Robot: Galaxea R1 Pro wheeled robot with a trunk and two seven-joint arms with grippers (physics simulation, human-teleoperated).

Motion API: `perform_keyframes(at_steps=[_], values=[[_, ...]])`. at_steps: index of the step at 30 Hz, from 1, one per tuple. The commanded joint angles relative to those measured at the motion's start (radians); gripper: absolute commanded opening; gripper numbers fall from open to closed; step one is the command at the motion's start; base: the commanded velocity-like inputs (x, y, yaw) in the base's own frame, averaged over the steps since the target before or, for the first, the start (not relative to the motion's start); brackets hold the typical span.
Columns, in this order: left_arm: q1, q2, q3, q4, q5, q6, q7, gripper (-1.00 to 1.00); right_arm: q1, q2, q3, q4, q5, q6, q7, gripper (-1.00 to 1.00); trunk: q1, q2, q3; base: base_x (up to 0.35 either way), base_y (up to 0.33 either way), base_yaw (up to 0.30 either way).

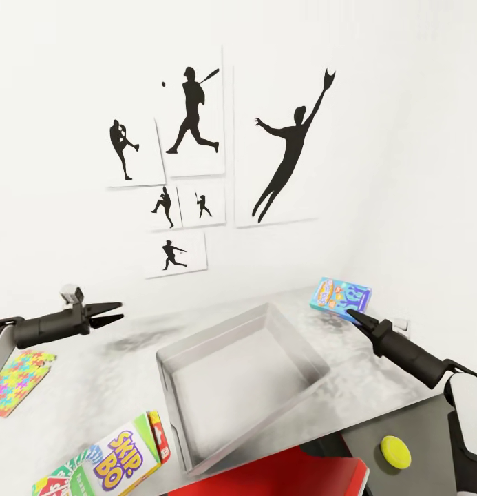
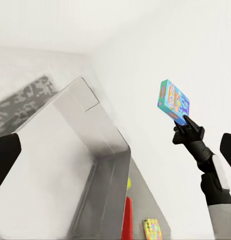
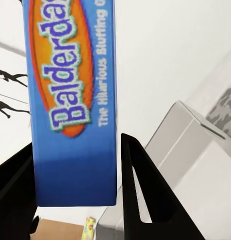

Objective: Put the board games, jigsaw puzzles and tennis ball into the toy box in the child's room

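Fingers of the right gripper clamp a blue Balderdash box at right of frame, beside the toy box; left gripper, at left, has its fingers spread apart.

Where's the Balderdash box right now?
In the head view the Balderdash box is held by the right tool, above the table beside the toy box's far right corner.

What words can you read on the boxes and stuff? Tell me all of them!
"SKIP-BO": on the card game box lying at the table's near edge.
"Balderda...", cut off at the picture's edge: on the blue game box between the right gripper's jaws.
"The Hilarious Bluffing G...", also cut off: smaller print on that same blue box.
The jigsaw puzzle has only coloured pieces, no words.
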Motion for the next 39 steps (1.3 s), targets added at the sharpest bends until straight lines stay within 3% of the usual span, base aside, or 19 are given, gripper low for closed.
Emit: perform_keyframes(at_steps=[1, 4, 7, 13, 18, 27, 32, 39], values=[[0.002, 0.008, 0.0, 0.002, 0.0, 0.005, -0.018, 1.0, -0.001, 0.001, 0.001, -0.001, 0.009, 0.005, 0.01, -1.0, 0.001, -0.002, -0.002, 0.0, 0.0, 0.0], [0.034, 0.04, 0.001, 0.006, -0.003, 0.002, -0.077, 1.0, 0.0, 0.002, 0.05, -0.012, 0.006, 0.006, 0.011, -1.0, 0.001, -0.002, -0.002, 0.0, 0.0, 0.0], [0.064, 0.055, 0.002, 0.009, -0.003, -0.002, -0.092, 1.0, 0.0, 0.003, 0.102, -0.042, 0.005, 0.005, 0.011, -1.0, 0.001, -0.002, -0.002, 0.0, 0.0, 0.0], [0.096, 0.065, 0.004, 0.016, -0.003, -0.006, -0.097, 1.0, 0.0, 0.005, 0.184, -0.069, 0.005, -0.001, 0.012, -1.0, 0.001, -0.002, -0.002, 0.0, 0.0, 0.0], [0.101, 0.067, 0.005, 0.037, -0.004, -0.014, -0.095, 1.0, 0.0, 0.022, 0.244, -0.074, 0.007, -0.003, 0.013, -1.0, 0.001, -0.002, -0.002, 0.0, 0.0, 0.0], [0.102, 0.068, 0.005, 0.045, -0.005, -0.023, -0.093, 1.0, -0.001, 0.06, 0.299, -0.094, 0.006, 0.002, 0.013, -1.0, 0.001, -0.002, -0.002, 0.0, 0.0, 0.0], [0.102, 0.069, 0.005, 0.046, -0.005, -0.023, -0.092, 1.0, 0.003, 0.067, 0.331, -0.094, 0.005, 0.002, 0.017, -1.0, 0.001, -0.002, -0.002, 0.0, 0.0, 0.0], [0.102, 0.069, 0.006, 0.046, -0.005, -0.024, -0.092, 1.0, 0.079, 0.071, 0.331, -0.094, 0.006, -0.008, 0.021, -1.0, 0.001, -0.002, -0.002, 0.0, 0.0, 0.0]])
